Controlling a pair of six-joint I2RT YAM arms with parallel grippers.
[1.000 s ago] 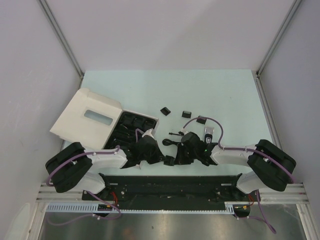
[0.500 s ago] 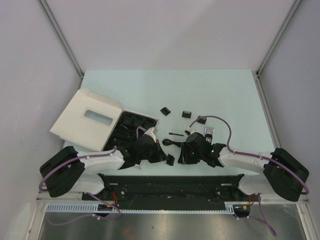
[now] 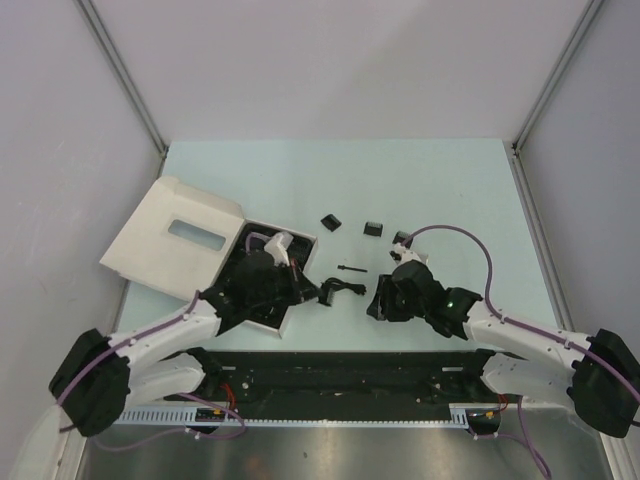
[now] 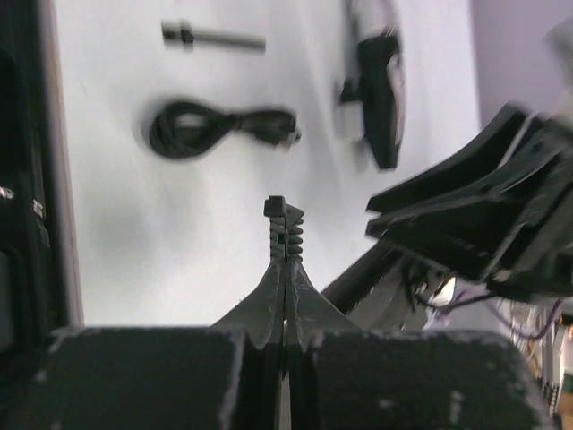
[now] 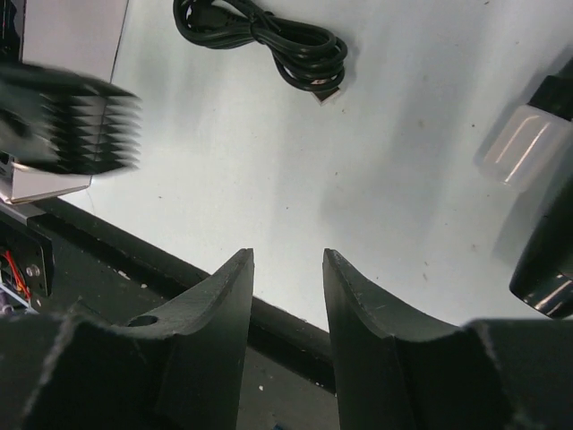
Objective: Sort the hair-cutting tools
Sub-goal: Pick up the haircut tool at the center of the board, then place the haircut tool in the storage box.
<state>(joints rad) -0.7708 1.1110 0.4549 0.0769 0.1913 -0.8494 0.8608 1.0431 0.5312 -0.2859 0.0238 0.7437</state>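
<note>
Left pincer (image 4: 285,269) is clamped tight, and the ridged sliver at its tips looks like a guard (image 5: 76,121), hanging at the near edge of the box (image 3: 170,250). It's a light, stiff plastic shell and likely slick, so a pinch on one thin wall may let it swivel. A hold nearer its solid back would be steadier.

Right pincer (image 5: 286,287) is half open with nothing in it, low over the surface (image 5: 403,206) by the near edge. Straight ahead lies the cable (image 5: 269,36), coiled in a loose bundle.

The cable will be light and floppy. Take it by one end and the rest will trail or uncoil. The better hold is across the middle, where the strands bunch thickest (the plug end is stiff but small).

Off to the right is the clipper (image 5: 544,255), probably the heaviest piece here. It's smooth and hard, so grip it across the body near mid-length, or it may tip. The brush (image 4: 215,38) lies beyond the cable. It's thin and light and sits low on the surface, so the pincer will need to be narrow and well centred on the handle.
</note>
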